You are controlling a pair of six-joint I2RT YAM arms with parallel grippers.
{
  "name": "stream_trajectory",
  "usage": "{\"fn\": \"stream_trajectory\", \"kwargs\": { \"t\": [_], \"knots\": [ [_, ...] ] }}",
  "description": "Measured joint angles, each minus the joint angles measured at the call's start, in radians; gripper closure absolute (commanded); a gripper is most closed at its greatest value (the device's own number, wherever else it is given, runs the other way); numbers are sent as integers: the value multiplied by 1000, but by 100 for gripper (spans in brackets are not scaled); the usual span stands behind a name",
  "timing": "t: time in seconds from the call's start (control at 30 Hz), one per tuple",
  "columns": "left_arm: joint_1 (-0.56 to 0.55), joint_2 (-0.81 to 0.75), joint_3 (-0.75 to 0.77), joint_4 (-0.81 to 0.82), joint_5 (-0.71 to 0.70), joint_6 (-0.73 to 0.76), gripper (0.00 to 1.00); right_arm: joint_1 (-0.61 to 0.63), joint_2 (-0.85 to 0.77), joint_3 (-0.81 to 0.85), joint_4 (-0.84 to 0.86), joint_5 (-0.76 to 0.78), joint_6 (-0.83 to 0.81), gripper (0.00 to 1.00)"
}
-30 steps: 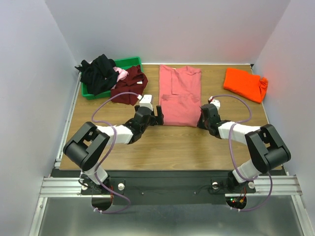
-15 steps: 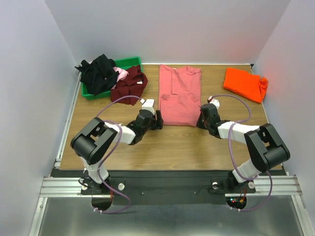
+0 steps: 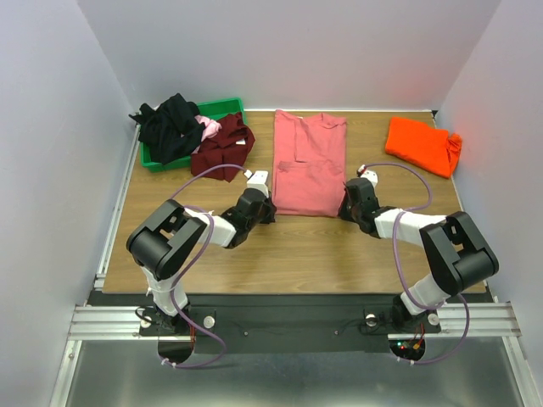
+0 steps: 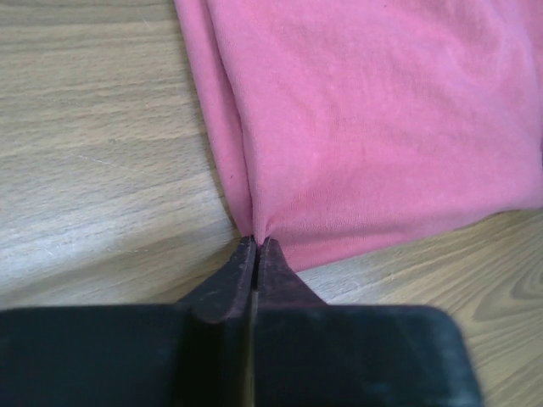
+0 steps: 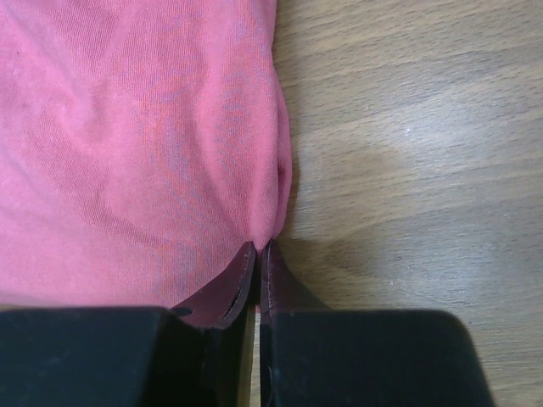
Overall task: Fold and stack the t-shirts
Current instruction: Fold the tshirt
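Pinch just closed: left gripper (image 4: pixel 256 243) on salmon-pink t-shirt (image 4: pixel 382 127) near-left corner; right gripper (image 5: pixel 259 248) clamped on near-right corner; likely ready to fold.

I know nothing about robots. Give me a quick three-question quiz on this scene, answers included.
1. True or false: the left gripper and the right gripper each pinch an edge of the salmon-pink t-shirt.
2. Where does the orange t-shirt lie? A) far left B) far right C) under the salmon-pink one.
3. What colour is the bin at the far left?
Key: 1 true; 2 B; 3 green.
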Motion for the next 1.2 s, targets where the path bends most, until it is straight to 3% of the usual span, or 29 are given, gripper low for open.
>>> {"fn": "stream_trajectory", "kwargs": {
  "t": [0.3, 0.83, 1.2],
  "knots": [
    [-3, -33, -35, -3, 4, -10, 100, 1, -58, -31, -32, -56, -9, 100],
    [-172, -500, -264, -113, -63, -92, 100, 164, -488, -141, -348, -68, 49, 100],
    [-357, -814, -311, -303, -167, -173, 100, 320, -800, -141, -577, -57, 154, 100]
  ]
}}
